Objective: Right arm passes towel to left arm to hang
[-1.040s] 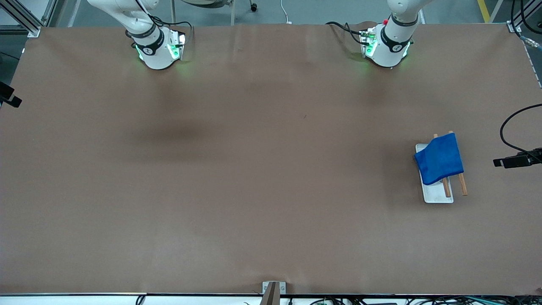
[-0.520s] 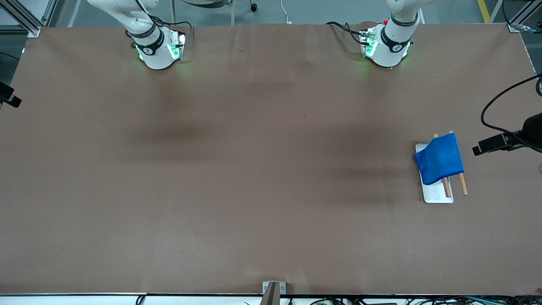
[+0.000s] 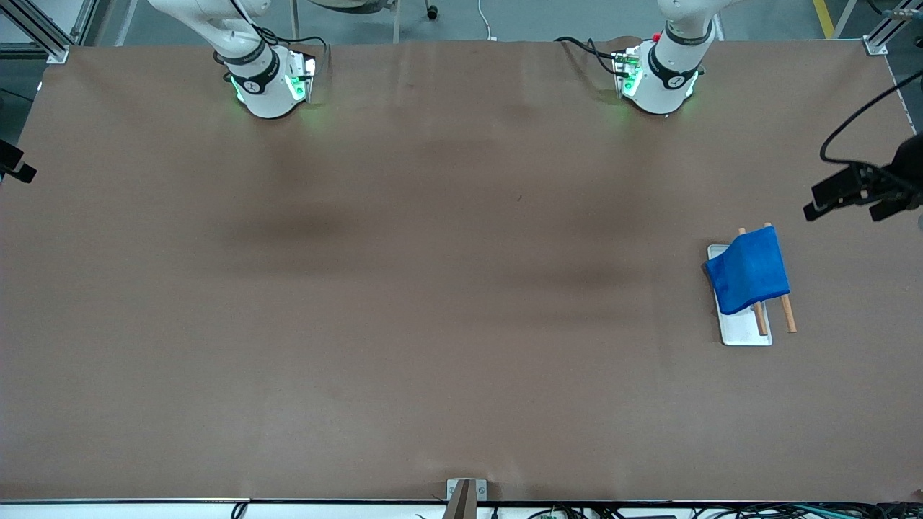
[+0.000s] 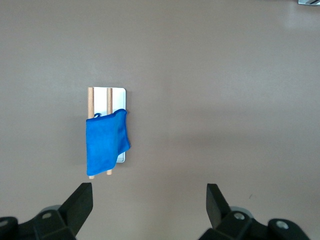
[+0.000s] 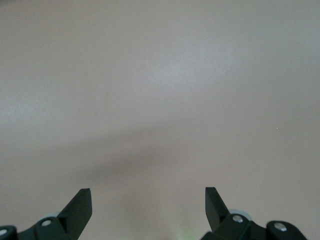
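The bright blue towel (image 3: 750, 270) hangs draped over two wooden rods (image 3: 788, 317) of a small rack with a white base (image 3: 746, 333), toward the left arm's end of the table. It also shows in the left wrist view (image 4: 105, 142), with the rods (image 4: 90, 97) sticking out of it. My left gripper (image 3: 847, 204) is open and empty, up over the table edge beside the rack and apart from the towel; its own view shows the jaws spread wide (image 4: 148, 200). My right gripper (image 5: 148, 200) is open and empty over bare table.
The brown table cover (image 3: 433, 288) is bare apart from the rack. The two arm bases (image 3: 270, 83) (image 3: 660, 76) stand along the edge farthest from the front camera. A small metal bracket (image 3: 465, 494) sits at the nearest edge.
My left gripper has come further into the front view and moved toward the bases' side, past the rack. The towel and rack have not moved.
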You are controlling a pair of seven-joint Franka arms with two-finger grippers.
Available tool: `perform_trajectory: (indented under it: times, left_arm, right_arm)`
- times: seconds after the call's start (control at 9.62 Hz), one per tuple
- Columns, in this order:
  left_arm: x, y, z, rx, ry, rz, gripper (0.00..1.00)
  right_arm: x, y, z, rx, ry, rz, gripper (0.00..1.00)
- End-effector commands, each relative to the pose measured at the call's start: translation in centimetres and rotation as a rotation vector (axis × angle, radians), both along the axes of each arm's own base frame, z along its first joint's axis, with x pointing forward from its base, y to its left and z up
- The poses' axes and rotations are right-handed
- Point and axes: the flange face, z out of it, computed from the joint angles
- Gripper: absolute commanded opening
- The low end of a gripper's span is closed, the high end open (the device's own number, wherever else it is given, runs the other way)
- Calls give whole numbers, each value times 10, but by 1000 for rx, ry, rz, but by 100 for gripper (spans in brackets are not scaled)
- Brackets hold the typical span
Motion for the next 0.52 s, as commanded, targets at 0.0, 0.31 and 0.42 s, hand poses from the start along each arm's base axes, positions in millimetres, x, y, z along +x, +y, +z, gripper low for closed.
perform_trajectory:
  times: [0.0,0.31,0.42]
  left_arm:
    - [-22,-26,6,54,8,-21,100]
    - [-47,-55,-11,81,50,-2,100]
    - [-55,-66,-19,93,43,-20,100]
  right_arm:
    - [-6,-1,1,-8,-1,-6,100]
    - [-5,0,1,-8,-9,-4,100]
    - [-5,0,1,-8,-9,-4,100]
